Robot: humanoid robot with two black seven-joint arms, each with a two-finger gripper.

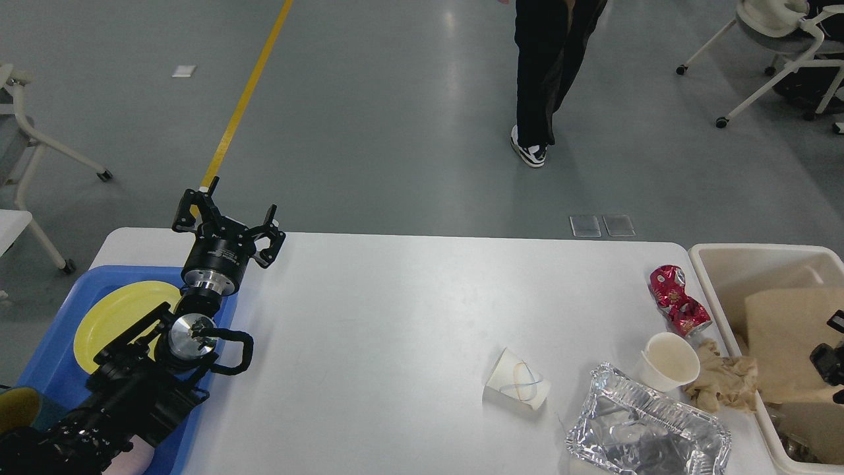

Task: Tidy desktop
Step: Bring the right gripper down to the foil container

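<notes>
The white desktop (395,316) holds litter at its right end: a crushed red wrapper (676,300), an upright white paper cup (669,361), a tipped paper cup (519,386), a foil tray (649,435) and crumpled brown paper (722,382). My left gripper (231,214) is open and empty above the desktop's far left, beside the blue tray (46,356). Only a dark part of my right gripper (832,353) shows at the right edge, over a brown paper bag (784,330) lying in the cream bin (725,260). Its fingers cannot be told apart.
A yellow plate (119,310) lies in the blue tray. A person (547,72) walks on the floor beyond the desk. Wheeled chairs (784,39) stand at the far right, a table frame (39,145) at the far left.
</notes>
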